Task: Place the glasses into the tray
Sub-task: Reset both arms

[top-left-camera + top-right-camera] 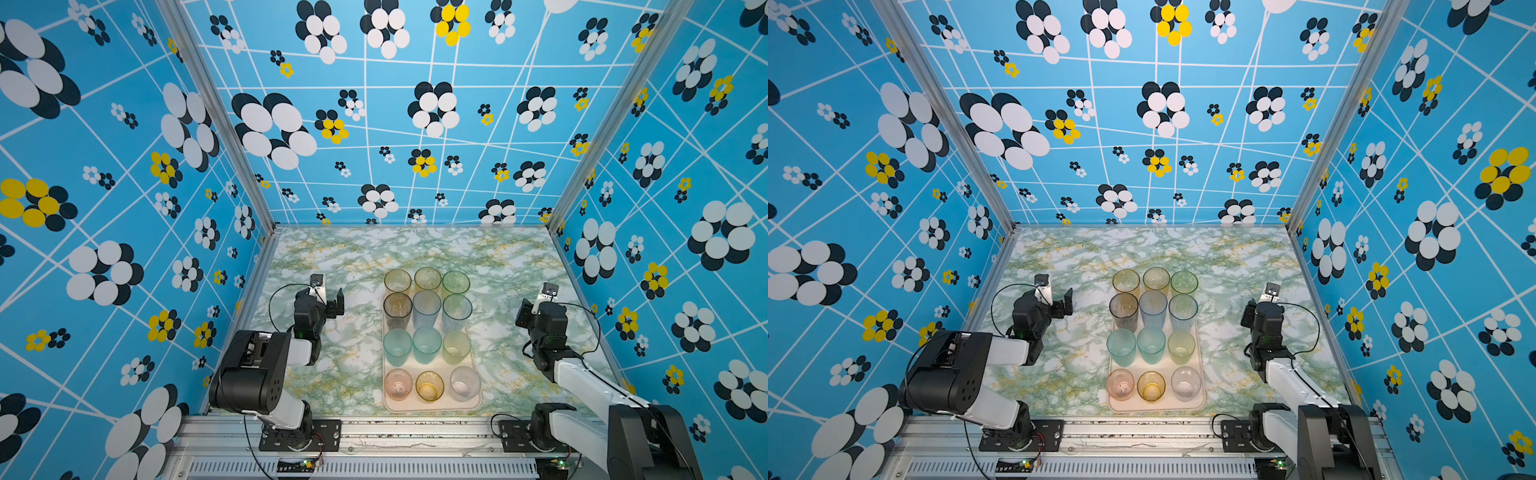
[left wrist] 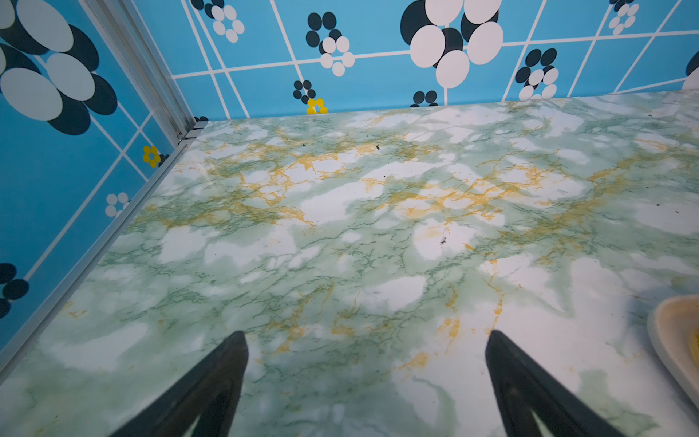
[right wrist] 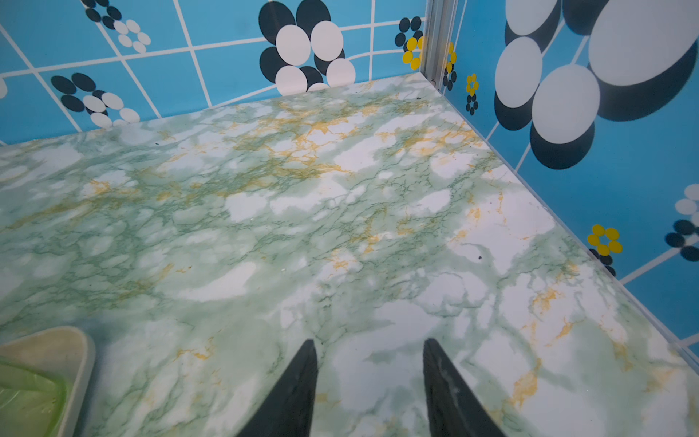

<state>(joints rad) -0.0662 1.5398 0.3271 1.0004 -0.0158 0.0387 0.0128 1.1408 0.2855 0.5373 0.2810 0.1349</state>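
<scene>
**Both grippers open and empty, 12 glasses upright in the tray**

The left gripper [image 2: 365,336] has its 2 black fingers [image 2: 212,386] spread wide. Between them only the marble table [image 1: 332,257] shows, and they hold nothing. The tips do not touch the surface. The right gripper [image 3: 368,342] has its fingers apart too, but with a narrower gap, and nothing is between them.

In both top views the left gripper is at the left of the centre and the right gripper at the right of the centre. Each is well apart from the tray [image 1: 434,406], which lies between them in the lower middle of the frame. The long axis of the tray runs from the bottom of the frame toward the top.

The glasses [image 1: 426,345] stand in the tray in 4 rows of 3, close beside each other. All are upright, with the mouth up and the long axis vertical. The bottom row is pink, yellow and clear. The top row is amber, yellow and green.

In the right wrist view a green glass [image 3: 22,401] stands inside 1 rounded corner of the tray.
</scene>
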